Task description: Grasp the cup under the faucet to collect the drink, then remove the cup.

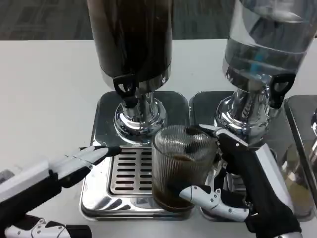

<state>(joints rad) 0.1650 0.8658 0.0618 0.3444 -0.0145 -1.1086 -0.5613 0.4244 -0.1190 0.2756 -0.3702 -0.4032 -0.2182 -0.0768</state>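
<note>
On the left, the robot's left hand [74, 163] lay released, fingers stretched toward the slotted drip tray [126, 171], holding nothing. Behind it stood the dark drink dispenser [131, 39], its black faucet [126, 91] up left of the cup. The ribbed glass cup [181, 166] was held above the tray's right edge, a little brown drink in it, grasped around its sides by the right hand [233, 183]. It looked rigid, breakable and probably slippery; mid-wall seemed the safest hold. Further right rose a clear water dispenser [267, 39], all on a white table [44, 99].
</note>
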